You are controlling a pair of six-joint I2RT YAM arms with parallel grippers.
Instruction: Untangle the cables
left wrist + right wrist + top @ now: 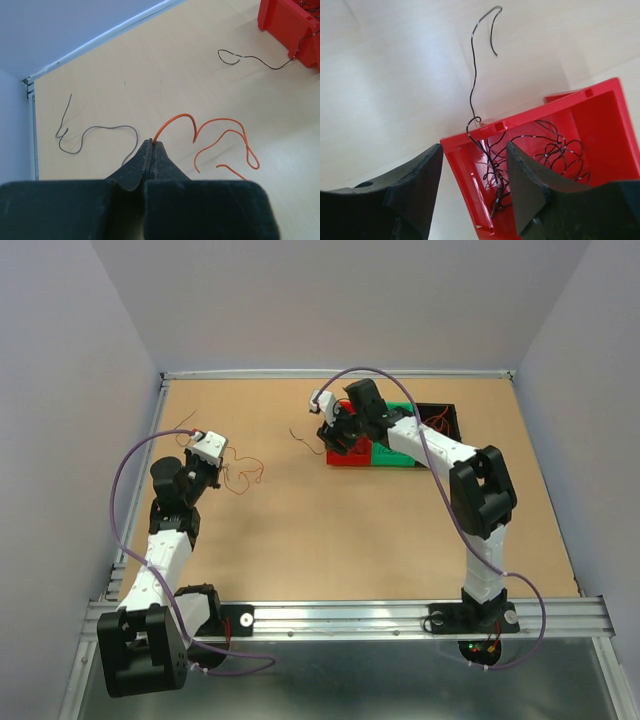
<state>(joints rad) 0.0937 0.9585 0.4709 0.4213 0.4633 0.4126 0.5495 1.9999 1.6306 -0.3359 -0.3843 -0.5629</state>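
My left gripper (151,143) is shut on one end of a red-orange wire (176,117) that arcs away over the table. The curly rest of this wire (227,134) lies just to the right, and a grey-black wire (100,128) to its left. In the top view the left gripper (213,472) is beside these wires (243,476). My right gripper (474,147) is open over the left end of the red bin (545,111), with a black wire (472,60) between the jaws that trails over the rim onto the table. A black tangle (555,150) lies in the bin.
A red bin (350,456), a green bin (396,456) and a black bin (441,418) stand together at the back right. The trailing black wire (300,437) lies left of them. Grey walls close three sides, and a metal rail (340,618) runs along the near edge.
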